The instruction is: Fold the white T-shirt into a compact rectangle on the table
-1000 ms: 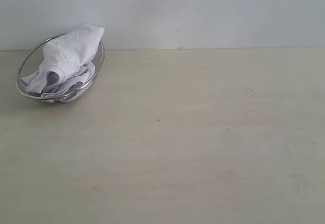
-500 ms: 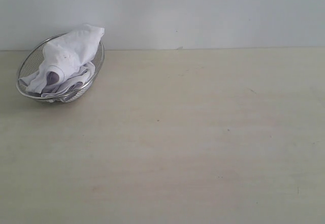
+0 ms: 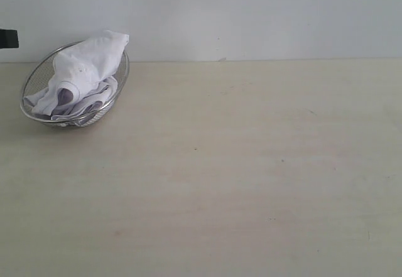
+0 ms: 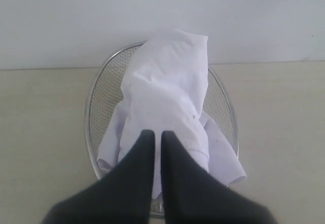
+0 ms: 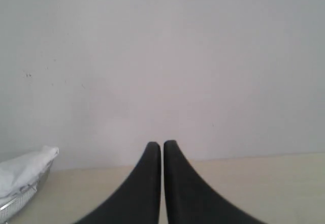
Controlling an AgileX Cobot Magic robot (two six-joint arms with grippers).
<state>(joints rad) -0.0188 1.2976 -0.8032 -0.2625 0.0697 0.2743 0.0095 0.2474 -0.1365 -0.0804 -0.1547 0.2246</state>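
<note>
The white T-shirt (image 3: 81, 76) lies crumpled in a round wire-mesh basket (image 3: 34, 79) at the far left of the table (image 3: 239, 176). A small black piece of the left arm (image 3: 8, 38) shows at the exterior view's left edge. In the left wrist view the left gripper (image 4: 158, 132) is shut with nothing between its fingers, well above and away from the bunched T-shirt (image 4: 167, 92) in the basket (image 4: 104, 92). The right gripper (image 5: 162, 144) is shut and empty above the table (image 5: 264, 183), facing the wall, with the T-shirt (image 5: 25, 170) off to one side.
A pale wall (image 3: 251, 13) rises behind the table's far edge. The wire basket's rim (image 5: 20, 196) shows at the corner of the right wrist view. Small dark specks (image 3: 195, 148) dot the tabletop.
A black part of the left arm has come into the exterior view at the left edge, above the basket. The shirt and basket have not moved.
</note>
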